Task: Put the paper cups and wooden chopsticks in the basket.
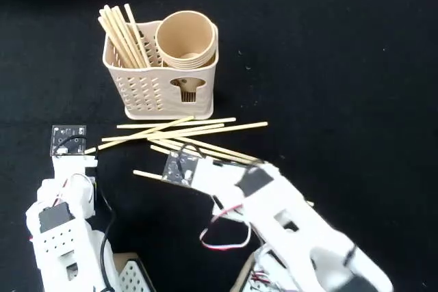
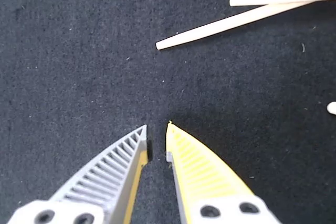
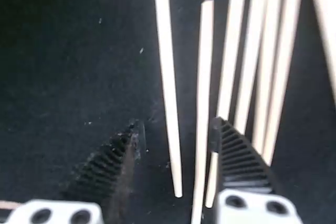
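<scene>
The cream slotted basket (image 1: pixel 147 90) stands at the back left. It holds a bunch of wooden chopsticks (image 1: pixel 122 35) in one compartment and stacked paper cups (image 1: pixel 186 39) in the other. Several loose chopsticks (image 1: pixel 198 130) lie fanned on the black table in front of it. My right gripper (image 3: pixel 176 127) is open just above the table, with two chopsticks (image 3: pixel 168 77) running between its fingers; from above it (image 1: pixel 179 167) sits at the near edge of the fan. My left gripper (image 2: pixel 157 128) rests low over bare cloth, its tips a thin gap apart and holding nothing, short of two chopstick ends (image 2: pixel 220 24).
Black cloth (image 1: pixel 342 87) covers the whole table, with bare room to the right of the basket. My left arm (image 1: pixel 61 223) stands at the front left and my right arm (image 1: pixel 294 230) comes in from the front right. More chopsticks (image 3: pixel 262 61) lie beside the right gripper.
</scene>
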